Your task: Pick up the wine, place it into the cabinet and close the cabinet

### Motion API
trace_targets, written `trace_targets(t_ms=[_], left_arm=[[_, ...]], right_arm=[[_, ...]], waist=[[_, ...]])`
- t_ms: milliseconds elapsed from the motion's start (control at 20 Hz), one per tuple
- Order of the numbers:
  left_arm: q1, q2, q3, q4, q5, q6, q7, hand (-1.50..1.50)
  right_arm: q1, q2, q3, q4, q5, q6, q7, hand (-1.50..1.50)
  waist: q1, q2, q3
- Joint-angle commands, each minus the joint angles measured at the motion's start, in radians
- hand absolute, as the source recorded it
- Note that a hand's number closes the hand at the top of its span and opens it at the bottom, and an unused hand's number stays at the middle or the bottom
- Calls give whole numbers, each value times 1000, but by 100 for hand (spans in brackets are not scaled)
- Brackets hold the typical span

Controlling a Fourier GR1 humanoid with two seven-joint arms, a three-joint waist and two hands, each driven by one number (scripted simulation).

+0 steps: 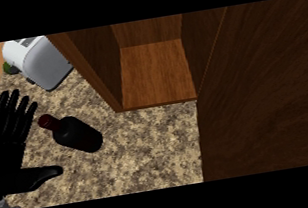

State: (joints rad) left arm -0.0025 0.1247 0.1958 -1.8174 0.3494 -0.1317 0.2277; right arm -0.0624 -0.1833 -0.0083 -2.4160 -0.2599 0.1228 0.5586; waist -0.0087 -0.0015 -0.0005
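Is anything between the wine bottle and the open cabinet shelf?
Nothing visible: bare counter separates the wine bottle from the open cabinet; its door swings off right. Left hand is open beside the bottle.

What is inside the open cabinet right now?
The cabinet shows only a bare wooden shelf. Its open door covers anything further right. The wine bottle stands on the counter.

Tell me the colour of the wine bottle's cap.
Dark red cap on a near-black wine bottle, head view.
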Motion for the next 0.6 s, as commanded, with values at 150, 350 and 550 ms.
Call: trace_targets(t_ms=[150, 350, 550], left_arm=[[-51, 19, 46, 193, -15, -49, -126, -150], [-19, 39, 56, 258, -3, -110, -166, -150], [-69, 4, 23, 324, -70, -73, -224, -150]], right_arm=[[44, 33, 20, -105, -40, -9, 22, -150], [13, -19, -45, -186, -113, -20, 130, -150], [63, 44, 52, -192, -10, -23, 71, -150]], waist=[[3, 1, 0], [-1, 0, 0], [-4, 0, 0]])
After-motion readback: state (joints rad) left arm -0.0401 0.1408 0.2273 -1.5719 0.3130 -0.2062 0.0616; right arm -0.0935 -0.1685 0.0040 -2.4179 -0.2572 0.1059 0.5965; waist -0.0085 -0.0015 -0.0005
